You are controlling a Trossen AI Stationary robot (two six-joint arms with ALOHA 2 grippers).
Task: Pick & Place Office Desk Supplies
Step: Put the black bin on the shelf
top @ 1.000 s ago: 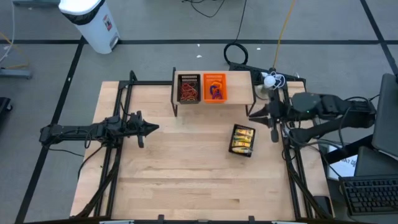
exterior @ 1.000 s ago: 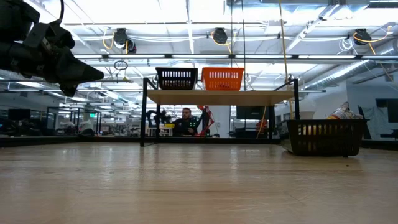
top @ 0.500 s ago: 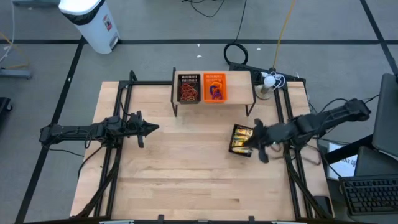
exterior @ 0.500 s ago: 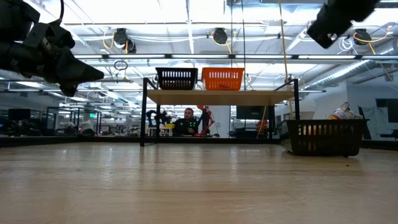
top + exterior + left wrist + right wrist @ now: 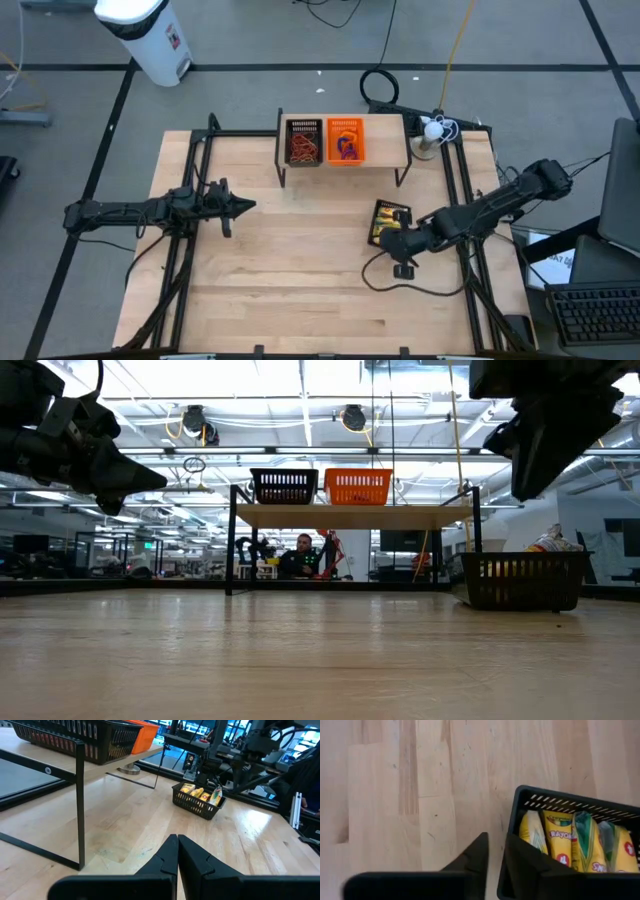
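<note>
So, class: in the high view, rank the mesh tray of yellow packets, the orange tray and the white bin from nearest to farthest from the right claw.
1. Mesh tray of yellow packets: on the table, right beside the right claw.
2. Orange tray: on the shelf at the table's far edge.
3. White bin: on the floor, beyond the far-left corner.

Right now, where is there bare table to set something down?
Bare wood: the whole near half, and the middle between the left gripper and the packet tray. Crowded: the far edge, where the shelf stands, and around the packet tray, where the right gripper hangs.
</note>
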